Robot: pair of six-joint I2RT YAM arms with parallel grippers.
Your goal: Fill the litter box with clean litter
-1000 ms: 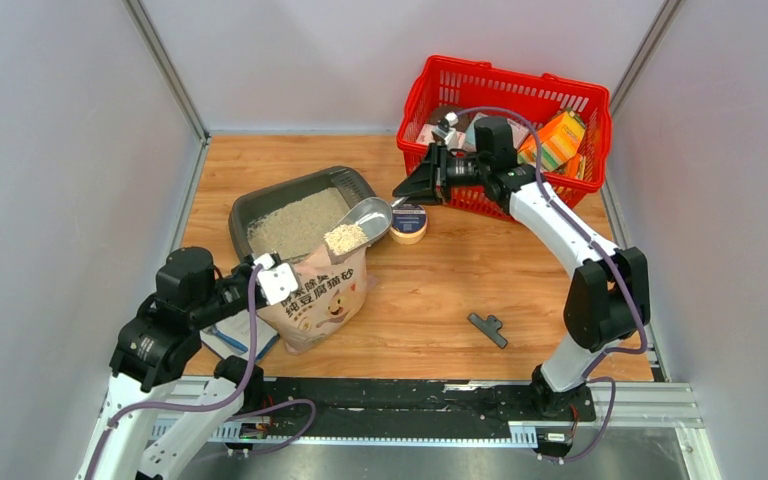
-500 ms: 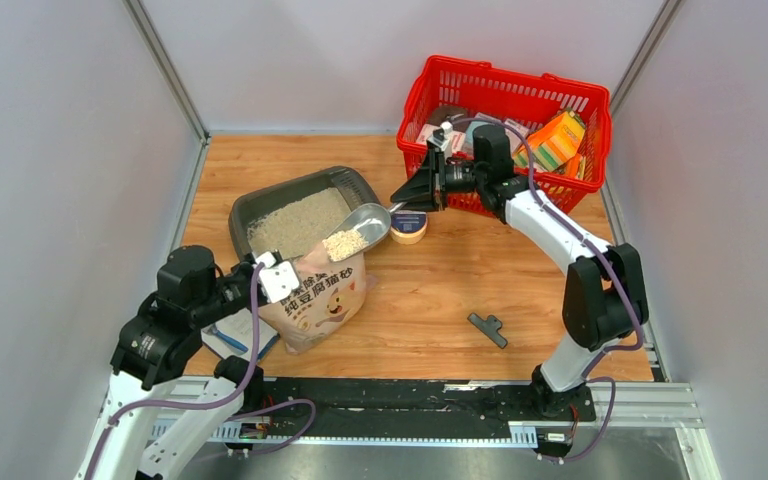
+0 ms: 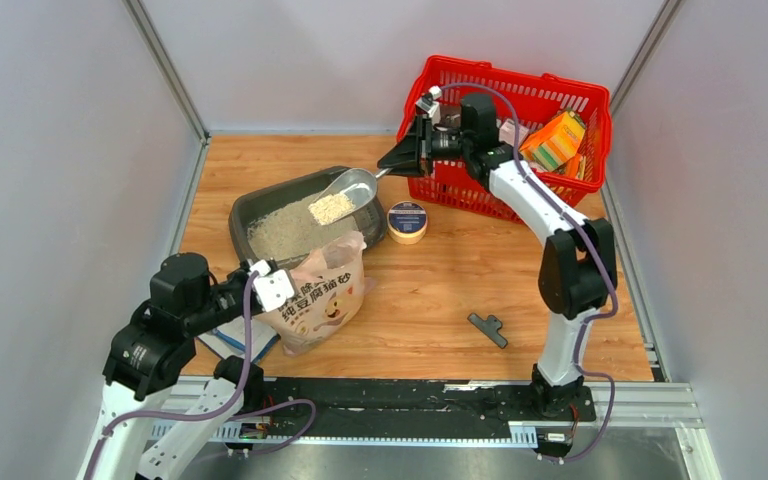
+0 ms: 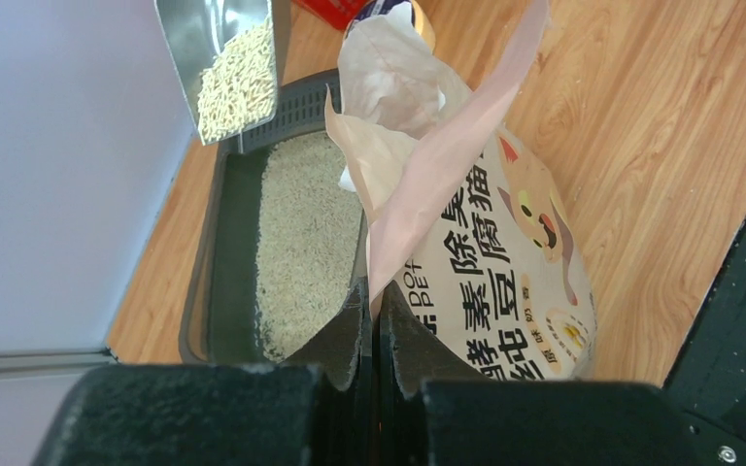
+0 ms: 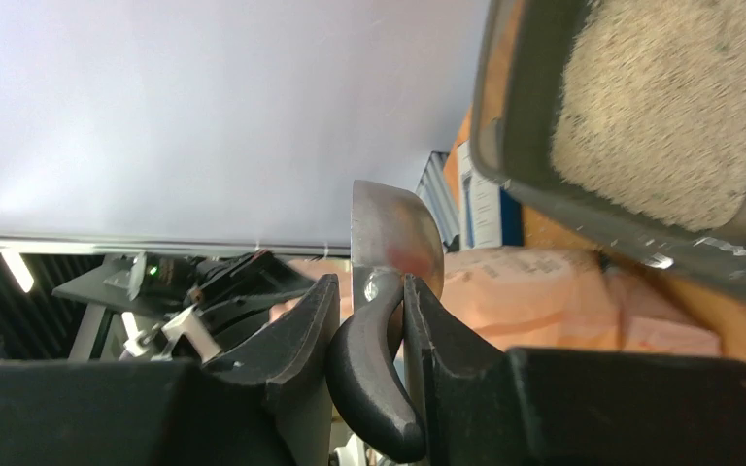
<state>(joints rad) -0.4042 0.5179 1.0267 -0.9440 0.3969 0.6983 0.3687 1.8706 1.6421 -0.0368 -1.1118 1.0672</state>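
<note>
The dark grey litter box (image 3: 250, 209) lies at the table's left and holds a bed of pale clean litter (image 3: 285, 228); it also shows in the left wrist view (image 4: 216, 252). My right gripper (image 3: 392, 157) is shut on the black handle of a silver scoop (image 3: 345, 193), which holds litter above the box's right end; the handle (image 5: 369, 379) shows between the jaws. My left gripper (image 3: 263, 282) is shut on the upper edge of the beige-pink litter bag (image 3: 322, 297), which stands open in front of the box. In the left wrist view the fingers (image 4: 350, 335) pinch the bag's edge (image 4: 418, 184).
A red mesh basket (image 3: 560, 95) with boxes stands at the back right, behind my right arm. A small round tin (image 3: 407, 221) lies right of the litter box. A black clip (image 3: 487, 329) lies front right. Papers (image 3: 228, 338) lie by the bag's left.
My right gripper has lifted the loaded scoop from the bag's mouth and carried it back and left, over the litter box. The left gripper still holds the bag.
</note>
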